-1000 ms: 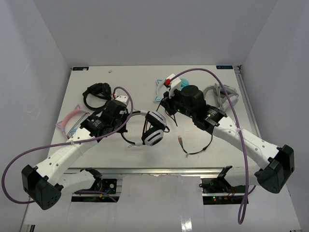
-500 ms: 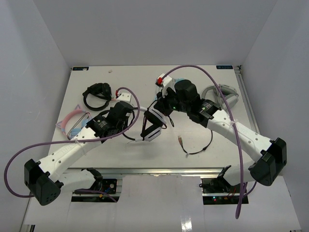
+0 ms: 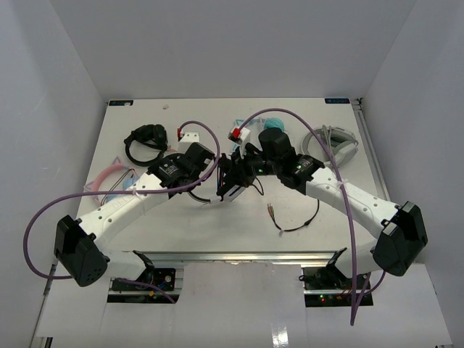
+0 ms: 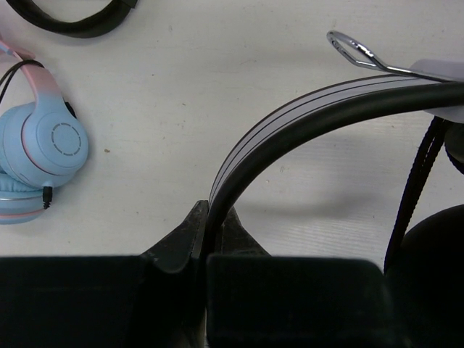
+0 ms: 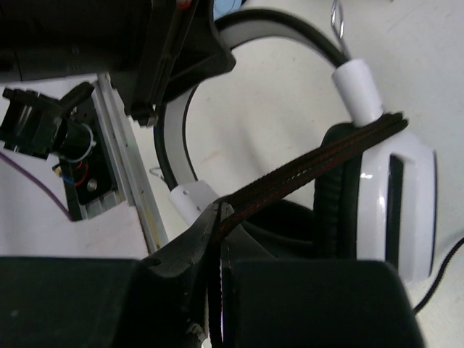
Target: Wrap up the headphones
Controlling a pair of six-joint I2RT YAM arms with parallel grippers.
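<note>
The headphones [image 3: 230, 187] hang tilted between my two grippers at the table's middle. My left gripper [image 4: 212, 217] is shut on the white, black-lined headband [image 4: 290, 119]. In the right wrist view, my right gripper [image 5: 221, 214] is shut on the flat black cable [image 5: 312, 163], which stretches taut across a white ear cup [image 5: 409, 210]. In the top view the left gripper [image 3: 210, 168] and right gripper [image 3: 233, 168] sit close together. The rest of the cable [image 3: 301, 223] trails on the table to the right and ends in its plug [image 3: 270, 210].
Small black headphones [image 3: 145, 138] lie at the back left and pink-and-blue headphones [image 4: 43, 156] at the left edge. Grey-and-white headphones [image 3: 335, 141] lie at the back right. A teal object [image 3: 246, 127] sits behind the grippers. A metal rail [image 3: 239, 257] runs along the near edge.
The left gripper moved slightly back and the right gripper moved left, so they now nearly meet. The headphones turned on edge between them, and the ringed ear cup face no longer shows.
</note>
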